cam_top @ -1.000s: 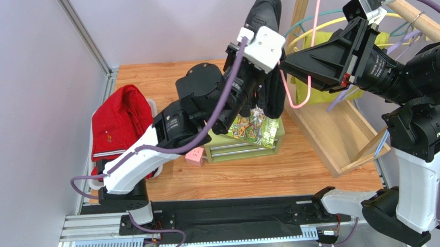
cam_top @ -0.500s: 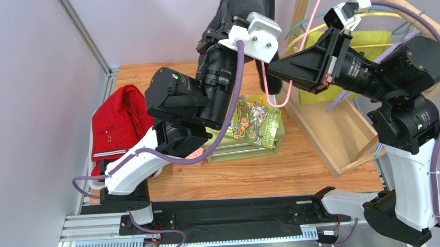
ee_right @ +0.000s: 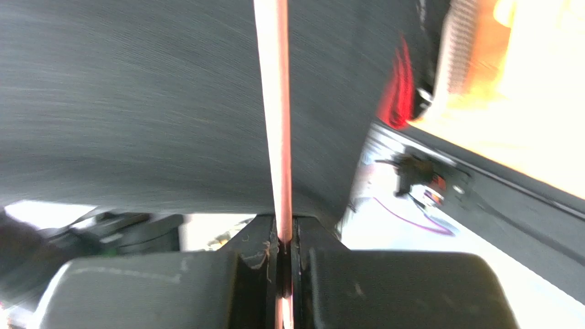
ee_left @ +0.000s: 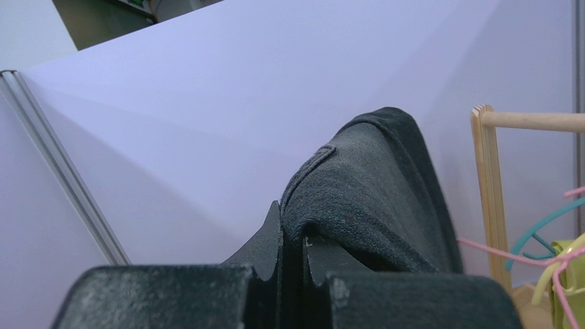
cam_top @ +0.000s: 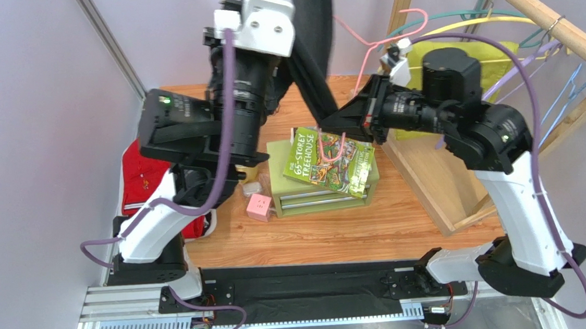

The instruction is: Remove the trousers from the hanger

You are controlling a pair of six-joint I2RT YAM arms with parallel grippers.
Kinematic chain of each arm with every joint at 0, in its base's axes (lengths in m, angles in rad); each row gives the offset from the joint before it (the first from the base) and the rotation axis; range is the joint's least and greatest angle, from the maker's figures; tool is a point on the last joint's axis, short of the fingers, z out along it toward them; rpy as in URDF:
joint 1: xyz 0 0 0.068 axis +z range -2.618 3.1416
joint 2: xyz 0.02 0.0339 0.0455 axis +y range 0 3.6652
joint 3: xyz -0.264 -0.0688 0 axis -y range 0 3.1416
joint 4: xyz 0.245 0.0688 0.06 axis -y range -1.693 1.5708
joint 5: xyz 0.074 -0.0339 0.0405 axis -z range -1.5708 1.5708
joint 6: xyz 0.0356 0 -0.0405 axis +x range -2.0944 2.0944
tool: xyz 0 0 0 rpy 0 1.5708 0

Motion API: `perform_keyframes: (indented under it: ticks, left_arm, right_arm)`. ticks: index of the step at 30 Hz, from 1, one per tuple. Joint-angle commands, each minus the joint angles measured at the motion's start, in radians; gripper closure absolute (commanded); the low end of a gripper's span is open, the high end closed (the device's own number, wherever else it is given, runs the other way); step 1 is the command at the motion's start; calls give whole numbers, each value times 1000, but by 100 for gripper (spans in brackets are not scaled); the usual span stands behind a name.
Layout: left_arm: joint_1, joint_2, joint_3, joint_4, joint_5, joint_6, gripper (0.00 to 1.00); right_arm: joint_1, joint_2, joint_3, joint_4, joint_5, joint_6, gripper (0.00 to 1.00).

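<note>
Black trousers (cam_top: pixel 312 33) hang from the top of the overhead view down to my right gripper (cam_top: pixel 330 121). My left gripper (ee_left: pixel 292 229) is raised high and shut on a fold of that dark cloth (ee_left: pixel 374 181). The right gripper (ee_right: pixel 283 236) is shut on the thin wire of the pink hanger (ee_right: pixel 277 110), with black cloth (ee_right: pixel 137 103) just behind it. From the right gripper the pink hanger (cam_top: pixel 366 43) reaches up and to the right. A red garment (cam_top: pixel 138 177) lies at the left. On the rack, a yellow-green one (cam_top: pixel 491 48) is draped over a hanger.
A wooden rack (cam_top: pixel 556 22) with several coloured hangers stands at the right, its base frame (cam_top: pixel 438 176) on the table. A green box (cam_top: pixel 314 198) with a book (cam_top: pixel 327 158) on top sits mid-table, and a small pink cube (cam_top: pixel 259 207) lies beside it.
My left arm has lifted and swung left, carrying the black trousers higher. My right gripper has kept hold of the pink hanger and moved left and down with it.
</note>
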State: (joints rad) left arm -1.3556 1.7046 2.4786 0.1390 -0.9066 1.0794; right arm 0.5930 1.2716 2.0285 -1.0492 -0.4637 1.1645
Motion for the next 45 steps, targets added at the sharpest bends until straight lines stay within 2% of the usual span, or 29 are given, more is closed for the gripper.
perform_keyframes:
  ticks: [1, 6, 12, 13, 18, 23, 26, 28, 29, 31, 33, 35, 37, 38, 39, 40, 41, 42, 45]
  left_arm:
    - [6, -126, 37, 100, 55, -55, 100]
    - [61, -196, 13, -1, 2, -64, 100]
    - [191, -414, -223, -203, -138, -182, 100]
    - [226, -445, -307, -200, -153, -182, 100]
    - [326, -602, -481, -240, -264, -136, 100]
    - [417, -726, -625, -184, -443, 20, 100]
    - [454, -854, -785, -245, -559, -57, 100]
    - [457, -916, -894, -374, -619, -284, 100]
    - [457, -965, -929, -457, -665, -347, 100]
    - [457, -999, -1050, -397, -692, -351, 100]
    - [458, -1025, -1153, -380, -669, -372, 100]
    - [463, -1030, -1236, -476, -606, -519, 100]
    - [527, -1016, -1274, -533, -562, -620, 100]
    - [556, -978, -1241, -767, -463, -856, 100]
    - [672, -946, -1200, -926, -366, -1000, 100]
    - [776, -910, -1178, -1008, -256, -1098, 100]
    - [888, -849, -1169, -1060, -18, -1149, 100]
    - [1055, -821, -1167, -1073, 59, -1179, 100]
    - [1164, -781, -1196, -1014, 156, -1205, 100]
  right_arm:
    - [36, 18, -30, -80, 94, -75, 100]
    - [36, 54, 41, -71, 126, -158, 100]
    - [31, 112, 162, -66, 137, -249, 100]
    - [28, 120, 168, -61, 116, -256, 100]
    - [22, 153, 182, -26, 48, -269, 100]
    - [7, 179, 187, -5, -12, -279, 100]
    - [-9, 187, 193, 12, -55, -282, 100]
    - [-13, 193, 199, 20, -93, -284, 100]
    - [-15, 196, 203, 26, -108, -287, 100]
    - [-18, 202, 208, 28, -148, -293, 100]
    - [-19, 201, 205, 28, -177, -305, 100]
    - [-19, 195, 194, 31, -193, -315, 100]
    - [-24, 190, 196, 31, -211, -322, 100]
    - [-27, 187, 199, 31, -219, -324, 100]
    - [-35, 184, 203, 29, -234, -327, 100]
    - [-41, 177, 205, 31, -240, -328, 100]
    - [-47, 170, 205, 31, -248, -330, 100]
    - [-62, 166, 202, 31, -260, -333, 100]
    - [-94, 141, 185, 28, -280, -332, 100]
